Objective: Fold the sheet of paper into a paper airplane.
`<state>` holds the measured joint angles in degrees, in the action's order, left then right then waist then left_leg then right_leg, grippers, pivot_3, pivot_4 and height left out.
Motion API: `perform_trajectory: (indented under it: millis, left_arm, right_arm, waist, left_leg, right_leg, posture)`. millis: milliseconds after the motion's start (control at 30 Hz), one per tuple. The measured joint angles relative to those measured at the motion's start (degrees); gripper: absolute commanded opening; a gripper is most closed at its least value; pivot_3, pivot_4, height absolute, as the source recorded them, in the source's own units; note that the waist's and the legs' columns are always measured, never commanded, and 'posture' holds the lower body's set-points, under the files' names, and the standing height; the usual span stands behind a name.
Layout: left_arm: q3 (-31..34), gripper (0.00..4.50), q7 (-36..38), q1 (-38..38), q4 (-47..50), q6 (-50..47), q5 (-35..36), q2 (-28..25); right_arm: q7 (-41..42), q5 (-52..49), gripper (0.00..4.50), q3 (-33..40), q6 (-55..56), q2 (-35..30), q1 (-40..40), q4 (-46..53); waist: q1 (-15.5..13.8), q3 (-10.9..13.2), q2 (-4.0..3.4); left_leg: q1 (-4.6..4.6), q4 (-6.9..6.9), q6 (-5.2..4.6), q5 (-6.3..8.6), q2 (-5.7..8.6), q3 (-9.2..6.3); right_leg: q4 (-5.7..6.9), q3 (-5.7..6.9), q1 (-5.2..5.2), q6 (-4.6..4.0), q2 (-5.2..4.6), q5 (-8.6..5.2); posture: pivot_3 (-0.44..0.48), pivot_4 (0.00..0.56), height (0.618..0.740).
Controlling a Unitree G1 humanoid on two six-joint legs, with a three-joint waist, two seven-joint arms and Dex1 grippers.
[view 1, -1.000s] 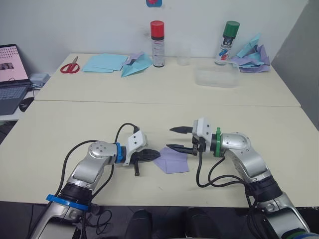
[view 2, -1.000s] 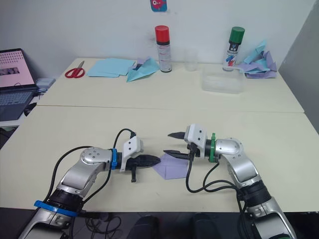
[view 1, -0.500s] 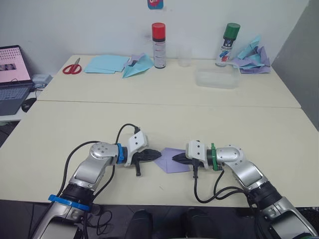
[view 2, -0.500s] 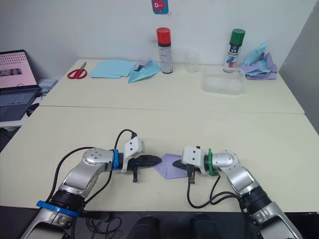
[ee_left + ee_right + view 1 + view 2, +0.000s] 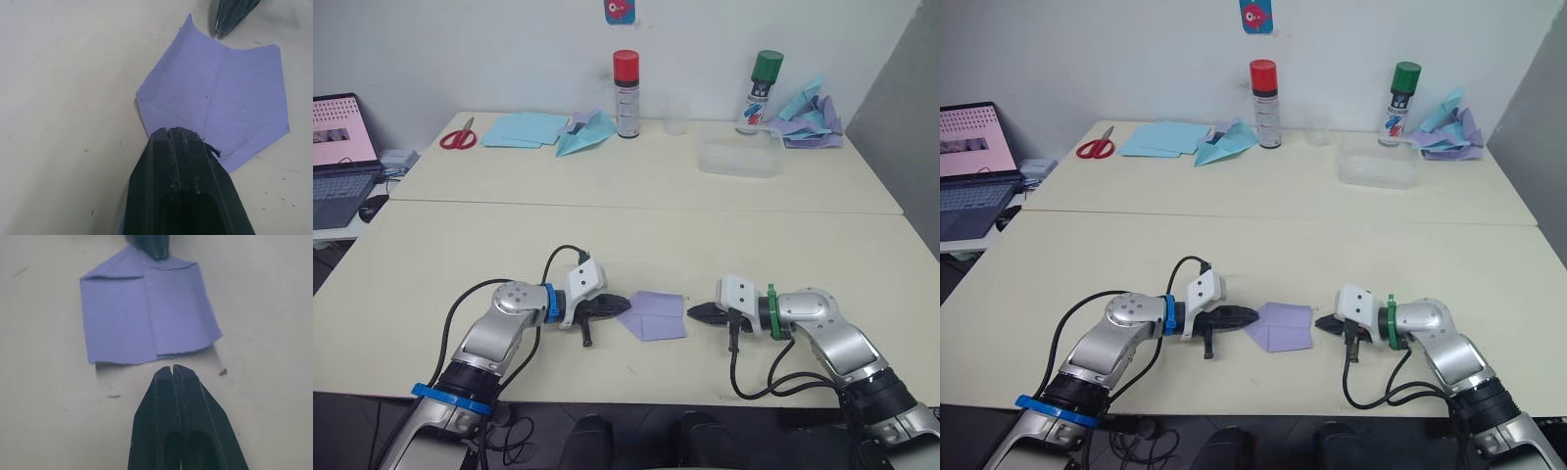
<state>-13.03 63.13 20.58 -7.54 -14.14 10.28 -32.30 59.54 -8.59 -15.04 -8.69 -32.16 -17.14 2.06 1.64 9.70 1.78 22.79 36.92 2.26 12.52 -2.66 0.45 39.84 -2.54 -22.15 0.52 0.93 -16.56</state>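
Lavender sheet of paper [image 5: 653, 314], partly folded to a point, lies flat on the desk [image 5: 783, 245]. Left tool [image 5: 619, 305], clenched, pins its pointed end. Right tool [image 5: 693, 312], clenched on nothing, moves just beside the opposite edge.

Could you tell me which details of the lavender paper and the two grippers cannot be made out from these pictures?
- Sheet of paper: its pointed corner, left wrist view, lies under the left gripper, so pinched or merely pressed is unclear.
- Underside layers of the folds: hidden, the paper lies flat.
- Right gripper: closed just off the paper's edge; height above the table unclear.
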Motion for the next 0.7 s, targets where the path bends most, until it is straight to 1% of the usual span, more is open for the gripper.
perform_trajectory:
  millis: [100,167,300,367,500,700]
  left_arm:
    - [-0.1,0.00,0.0,0.1,-0.1,0.1,0.0,0.1]
    - [-0.1,0.00,0.0,0.2,-0.4,0.4,0.0,0.1]
    - [-0.2,0.00,0.1,0.6,-1.0,0.7,0.0,0.4]
    - [-0.1,0.00,0.0,0.7,-1.1,0.5,0.1,0.5]
    - [0.2,0.00,-0.4,0.7,-0.5,-0.6,1.0,1.3]
    - [-0.1,0.00,-2.2,0.2,2.7,-2.4,1.5,4.2]
  right_arm:
    - [-0.1,-1.7,0.01,0.3,0.5,2.5,-0.7,2.0]
    - [-0.6,-0.9,0.01,-0.5,0.7,3.7,-1.6,1.8]
    - [-3.9,7.0,0.01,-6.0,2.2,5.3,-3.4,-3.9]
    - [-4.6,8.3,0.01,-6.9,3.0,6.0,-4.1,-5.7]
    - [-4.4,9.5,0.01,-7.5,3.3,6.0,-5.1,-6.1]
    - [-3.5,9.6,0.01,-7.7,3.6,5.7,-5.5,-6.1]
  waist:
    - [0.0,0.0,0.00]
    - [0.0,0.0,0.00]
    - [-0.1,0.0,0.00]
    - [0.0,0.0,-0.01]
    - [0.0,0.0,0.00]
    - [0.0,0.0,0.05]
  left_leg:
    - [0.03,0.00,0.00,0.00,0.00,-0.05]
    - [0.02,0.00,0.00,0.00,0.00,-0.05]
    - [0.04,0.00,0.00,0.00,0.03,0.00]
    - [0.02,0.00,0.00,0.00,0.02,-0.01]
    - [0.04,0.00,0.00,0.00,0.01,-0.03]
    - [0.12,-0.06,0.00,0.00,0.01,-0.04]
  right_leg:
    - [-0.01,0.05,0.00,0.00,0.00,0.00]
    - [-0.01,0.02,-0.01,0.00,0.00,0.00]
    - [-0.01,0.03,-0.04,-0.02,0.00,-0.01]
    - [-0.01,-0.03,-0.04,-0.01,0.00,-0.01]
    - [-0.02,-0.01,-0.05,0.00,0.00,0.00]
    - [-0.12,0.01,-0.08,0.00,0.00,0.00]
  posture:
    - [0.000,0.150,0.740]
    - [0.000,0.150,0.740]
    - [0.000,0.150,0.740]
    - [0.000,0.150,0.740]
    - [0.000,0.150,0.740]
    - [0.000,0.150,0.740]
